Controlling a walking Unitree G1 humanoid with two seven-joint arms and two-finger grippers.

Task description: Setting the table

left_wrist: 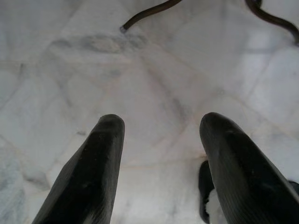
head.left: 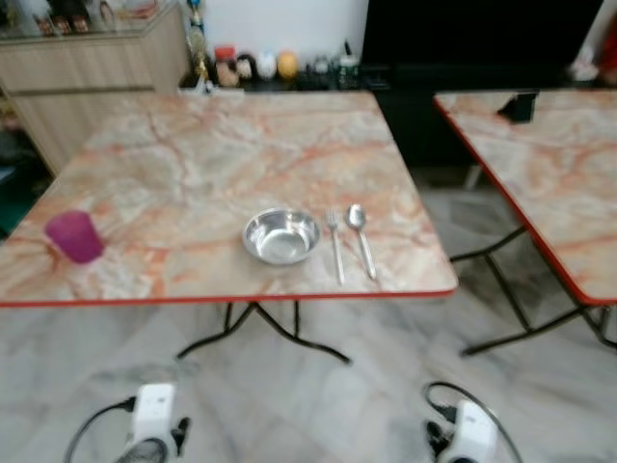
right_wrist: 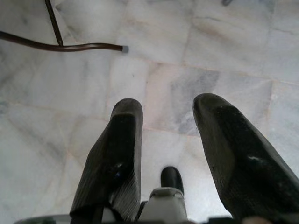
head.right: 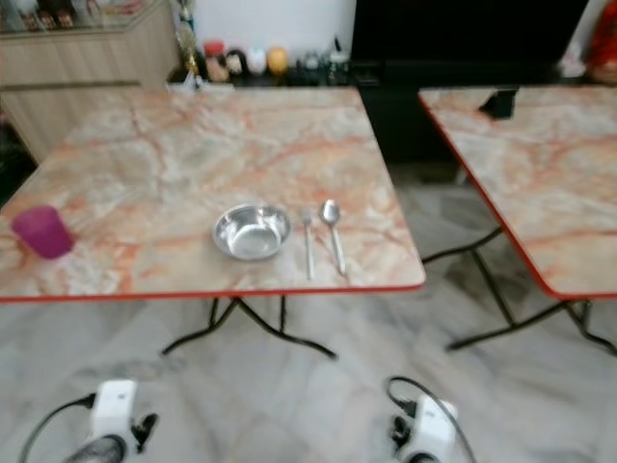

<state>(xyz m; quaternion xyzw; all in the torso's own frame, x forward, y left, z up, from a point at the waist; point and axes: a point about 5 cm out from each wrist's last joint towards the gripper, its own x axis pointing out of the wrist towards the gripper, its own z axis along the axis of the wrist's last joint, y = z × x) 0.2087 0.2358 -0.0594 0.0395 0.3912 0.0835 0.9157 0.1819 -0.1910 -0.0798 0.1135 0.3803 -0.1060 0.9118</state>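
Both idle tools hang well short of bowl (head.left: 281, 235), fork (head.left: 335, 245), spoon (head.left: 361, 237).

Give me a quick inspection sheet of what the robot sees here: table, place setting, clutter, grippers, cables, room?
Surface: marble-pattern table with red edge, on folding black legs.
Job's things: steel bowl near the front edge; fork then spoon lie side by side to its right; purple cup apart at the table's left edge.
Clutter: nothing seen on this table.
Grippers: left gripper and right gripper both open, hanging over the floor.
Cables: black cable loops at each wrist.
Surroundings: second table to the right, wooden cabinet, marble floor.
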